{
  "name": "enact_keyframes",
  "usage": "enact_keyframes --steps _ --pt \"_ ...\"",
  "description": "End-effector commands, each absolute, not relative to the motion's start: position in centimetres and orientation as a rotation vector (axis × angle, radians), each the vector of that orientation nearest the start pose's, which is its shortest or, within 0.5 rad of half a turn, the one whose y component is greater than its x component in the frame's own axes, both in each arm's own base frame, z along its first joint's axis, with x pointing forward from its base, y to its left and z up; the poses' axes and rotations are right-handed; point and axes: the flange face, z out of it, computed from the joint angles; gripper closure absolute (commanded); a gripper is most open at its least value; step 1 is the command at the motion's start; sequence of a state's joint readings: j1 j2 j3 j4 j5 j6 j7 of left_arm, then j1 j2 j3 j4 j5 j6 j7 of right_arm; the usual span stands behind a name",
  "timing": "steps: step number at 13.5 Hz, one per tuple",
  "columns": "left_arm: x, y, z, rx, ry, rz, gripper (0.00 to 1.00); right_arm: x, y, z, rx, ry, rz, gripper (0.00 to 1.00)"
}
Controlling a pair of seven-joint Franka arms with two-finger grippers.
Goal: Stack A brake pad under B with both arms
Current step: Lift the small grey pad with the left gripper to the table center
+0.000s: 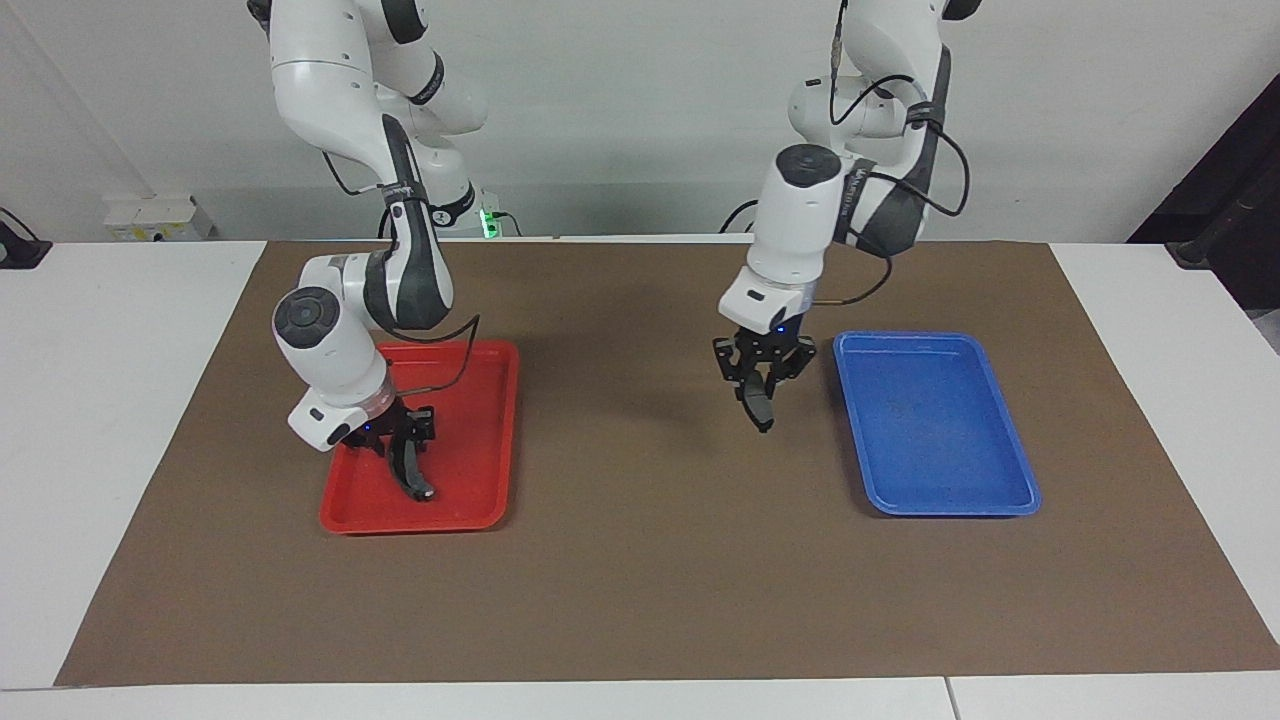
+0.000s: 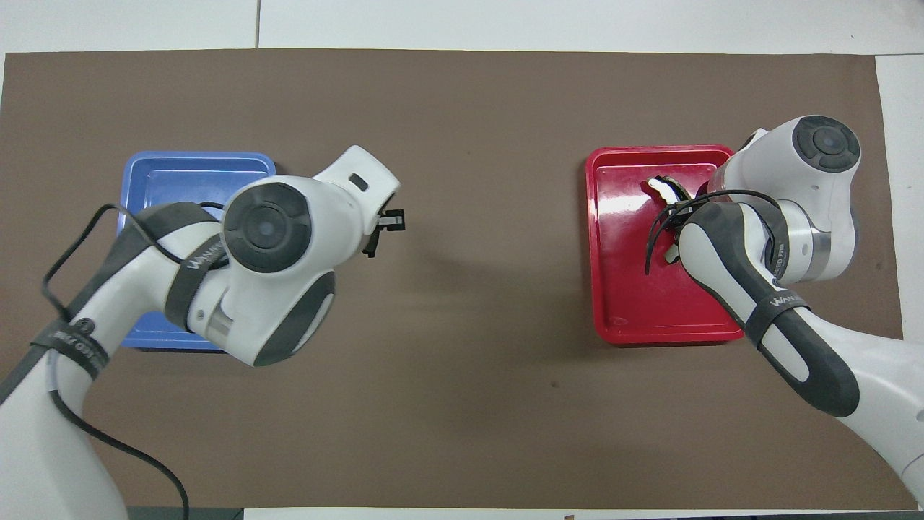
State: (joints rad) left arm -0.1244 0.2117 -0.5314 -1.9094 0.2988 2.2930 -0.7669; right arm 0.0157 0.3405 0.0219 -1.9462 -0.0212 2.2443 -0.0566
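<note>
left tool [image 2: 382, 231] mostly hidden under its arm

The red tray [image 1: 497, 440] looks like glossy plastic, throwing pale glare off its floor at about nine o'clock in the overhead view. The blue tray [image 1: 935, 425] is plastic too, duller and scuffed. A matt brown, paper-like sheet [image 1: 640, 580] covers the smooth white table [image 1: 100, 400]. The arm shells gleam, smooth white.

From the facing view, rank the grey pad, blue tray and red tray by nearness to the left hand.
1. A brake pad, held in the left hand over the mat.
2. Blue tray, beside it at the left arm's end.
3. Red tray, at the right arm's end.
</note>
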Motion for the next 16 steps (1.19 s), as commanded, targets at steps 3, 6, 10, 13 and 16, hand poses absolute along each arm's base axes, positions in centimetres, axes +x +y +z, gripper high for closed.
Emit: enact_keyframes --steps 3,6,10,13,16 --pt "49.1 -45.8 36.6 -3.152 0.078 -0.352 0.98 60.9 1.9 30.1 -3.138 -0.206 0.053 0.48" --pt "48.1 -47.7 33.2 -3.142 0.079 -0.306 0.99 60.9 1.9 30.2 -3.137 -0.204 0.062 0.81" --pt "48.1 -48.5 30.9 -3.141 0.064 -0.250 0.99 61.3 1.9 31.0 -3.138 -0.208 0.060 1.00" --pt "48.3 -48.6 30.2 -3.147 0.056 -0.238 0.97 62.0 2.2 33.9 -3.138 -0.215 0.087 1.00" --pt "48.3 -48.7 30.2 -3.148 0.054 -0.240 0.81 61.9 3.1 36.8 -3.138 -0.235 0.108 1.00"
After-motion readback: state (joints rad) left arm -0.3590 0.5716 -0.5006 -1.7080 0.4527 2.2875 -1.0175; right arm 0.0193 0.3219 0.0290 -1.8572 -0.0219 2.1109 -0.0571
